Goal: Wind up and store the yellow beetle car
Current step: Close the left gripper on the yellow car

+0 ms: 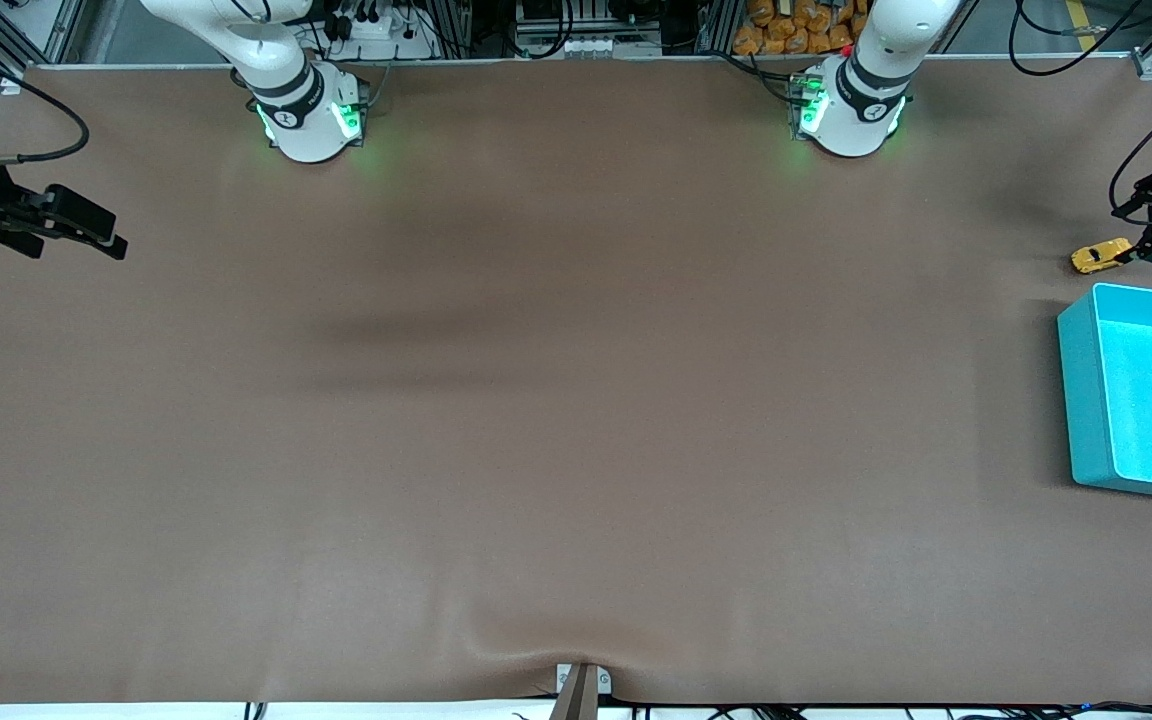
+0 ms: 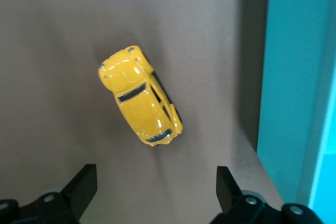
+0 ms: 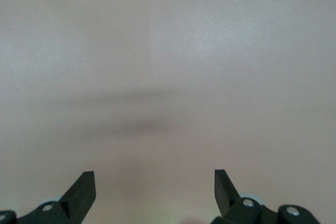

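Left end effector [image 1: 1151, 215], fingers apart, hovers over the yellow beetle car [image 1: 1100, 255] beside the teal bin [image 1: 1076, 400]; right end effector [image 1: 86, 228] waits, fingers apart.

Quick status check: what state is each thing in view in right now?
yellow beetle car: upright on its wheels on the table, ungripped, beside the teal bin.
teal bin: upright, open-topped, empty.
left gripper: open, over the table beside the car.
right gripper: open, empty, waiting at the right arm's end.
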Controlling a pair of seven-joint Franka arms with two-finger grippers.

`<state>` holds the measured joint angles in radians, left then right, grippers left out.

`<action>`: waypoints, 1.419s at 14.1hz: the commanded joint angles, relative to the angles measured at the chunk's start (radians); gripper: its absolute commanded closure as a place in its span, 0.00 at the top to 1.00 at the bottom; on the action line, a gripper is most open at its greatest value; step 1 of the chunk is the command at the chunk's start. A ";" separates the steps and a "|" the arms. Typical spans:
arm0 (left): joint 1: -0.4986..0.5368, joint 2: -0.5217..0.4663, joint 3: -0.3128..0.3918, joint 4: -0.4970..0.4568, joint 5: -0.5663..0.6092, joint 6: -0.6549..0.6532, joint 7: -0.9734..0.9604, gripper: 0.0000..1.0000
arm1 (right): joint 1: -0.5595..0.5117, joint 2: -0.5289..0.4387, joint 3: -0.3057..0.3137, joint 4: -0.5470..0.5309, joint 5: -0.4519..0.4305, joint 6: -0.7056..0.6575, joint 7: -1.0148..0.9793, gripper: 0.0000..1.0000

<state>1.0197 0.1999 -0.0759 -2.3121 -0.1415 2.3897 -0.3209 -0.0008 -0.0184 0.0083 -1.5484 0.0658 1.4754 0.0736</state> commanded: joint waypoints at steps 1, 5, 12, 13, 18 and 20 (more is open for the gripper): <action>0.008 -0.002 -0.010 -0.009 -0.023 0.020 -0.069 1.00 | 0.018 -0.012 -0.016 -0.015 0.008 0.003 -0.009 1.00; 0.008 0.051 -0.010 -0.001 -0.023 0.089 -0.119 1.00 | 0.021 -0.012 -0.016 -0.015 0.009 0.003 -0.009 1.00; 0.008 0.144 -0.010 0.063 -0.023 0.126 -0.181 1.00 | 0.022 -0.009 -0.016 -0.018 0.009 0.003 -0.009 1.00; 0.010 0.157 -0.010 0.074 -0.023 0.126 -0.181 1.00 | 0.022 -0.009 -0.016 -0.018 0.009 0.003 -0.008 1.00; 0.010 0.188 -0.010 0.080 -0.023 0.138 -0.179 1.00 | 0.021 -0.009 -0.016 -0.022 0.009 0.003 -0.008 1.00; 0.010 0.194 -0.010 0.080 -0.015 0.138 -0.176 1.00 | 0.019 -0.008 -0.016 -0.022 0.009 0.005 -0.008 1.00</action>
<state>1.0215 0.3834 -0.0786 -2.2410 -0.1463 2.5167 -0.4950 0.0047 -0.0184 0.0069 -1.5625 0.0658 1.4757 0.0729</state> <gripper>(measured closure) 0.000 0.000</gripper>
